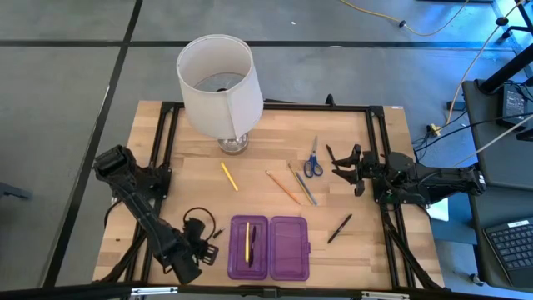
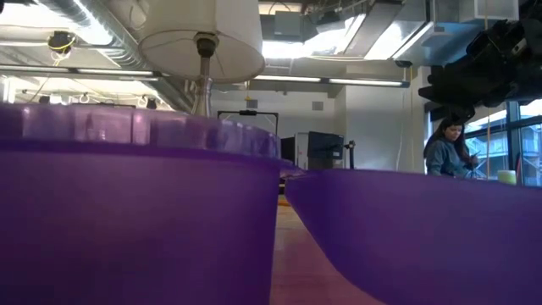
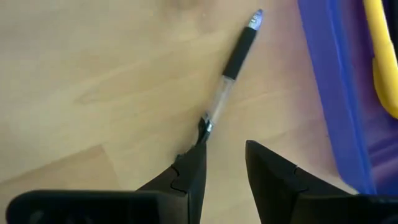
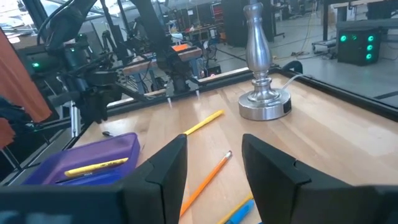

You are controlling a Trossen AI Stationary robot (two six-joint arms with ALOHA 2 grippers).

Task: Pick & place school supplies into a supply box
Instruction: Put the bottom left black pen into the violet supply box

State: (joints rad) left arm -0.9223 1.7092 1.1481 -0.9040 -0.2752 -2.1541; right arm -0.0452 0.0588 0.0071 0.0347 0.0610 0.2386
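Observation:
The open purple supply box (image 1: 287, 247) lies at the table's near edge; its left half holds a yellow pencil (image 1: 247, 242). My left gripper (image 1: 213, 236) is open, low, just left of the box. A pen with a clear barrel and dark grip (image 3: 230, 68) lies flat on the wood ahead of its fingers. My right gripper (image 1: 335, 162) is open and stands right of the blue-handled scissors (image 1: 312, 160). A yellow pencil (image 1: 228, 176), an orange pencil (image 1: 283, 187), a greyish pencil (image 1: 304, 185) and a dark pen (image 1: 339, 228) lie flat on the table. My left gripper (image 3: 224, 149) is open, with one fingertip (image 3: 198, 152) right at the pen's near end (image 3: 205, 124). Whether it touches that end I cannot tell. The pen lies flat on the table, pointing away from the fingers beside the box wall (image 3: 333, 87).
A white-shaded lamp (image 1: 218, 83) stands on its metal base (image 4: 264, 102) at the far middle of the table. Black frame rails run along the table's edges. Pencils lie on the wood between the lamp and the box. A person (image 2: 449, 148) sits in the room beyond.

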